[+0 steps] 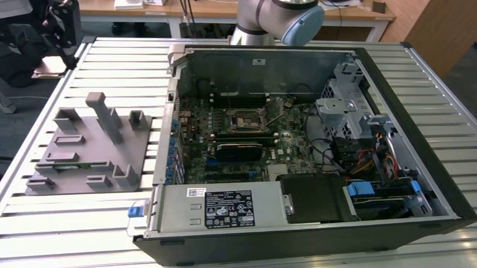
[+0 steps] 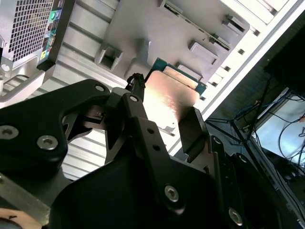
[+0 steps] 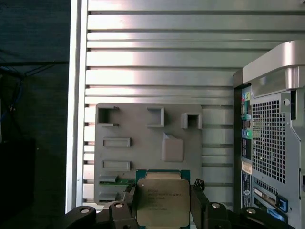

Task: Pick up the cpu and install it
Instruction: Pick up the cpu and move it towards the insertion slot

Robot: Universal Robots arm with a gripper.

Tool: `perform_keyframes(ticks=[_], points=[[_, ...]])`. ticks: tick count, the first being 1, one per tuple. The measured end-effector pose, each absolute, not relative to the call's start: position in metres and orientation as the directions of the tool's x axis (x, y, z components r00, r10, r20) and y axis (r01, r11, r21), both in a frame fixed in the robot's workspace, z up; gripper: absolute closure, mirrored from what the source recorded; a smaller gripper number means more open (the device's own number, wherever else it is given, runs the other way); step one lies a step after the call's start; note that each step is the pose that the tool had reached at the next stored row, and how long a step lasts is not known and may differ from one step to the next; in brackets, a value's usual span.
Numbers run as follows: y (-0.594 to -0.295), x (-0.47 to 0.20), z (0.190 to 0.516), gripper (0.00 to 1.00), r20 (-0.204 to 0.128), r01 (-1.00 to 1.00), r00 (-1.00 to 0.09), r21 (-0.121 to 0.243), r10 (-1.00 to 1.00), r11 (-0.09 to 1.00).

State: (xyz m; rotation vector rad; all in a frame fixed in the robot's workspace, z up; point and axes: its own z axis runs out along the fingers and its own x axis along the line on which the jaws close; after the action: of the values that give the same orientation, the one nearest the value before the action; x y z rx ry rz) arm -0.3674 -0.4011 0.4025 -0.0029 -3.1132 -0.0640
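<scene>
Fingers closed on the cpu, one at each opposite edge; apparently held above the grey fixture plate.

The cpu, a small flat square chip with a shiny silver-grey metal top and a thin green rim, hangs clamped by two opposite edges between the black gripper's fingers.
</scene>
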Motion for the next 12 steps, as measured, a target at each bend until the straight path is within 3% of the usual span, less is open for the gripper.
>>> perform_keyframes(ticks=[12], points=[[-0.401, -0.345, 0.402, 0.47, 0.028, 0.002, -1.0, 0.041, 0.001, 0.999]])
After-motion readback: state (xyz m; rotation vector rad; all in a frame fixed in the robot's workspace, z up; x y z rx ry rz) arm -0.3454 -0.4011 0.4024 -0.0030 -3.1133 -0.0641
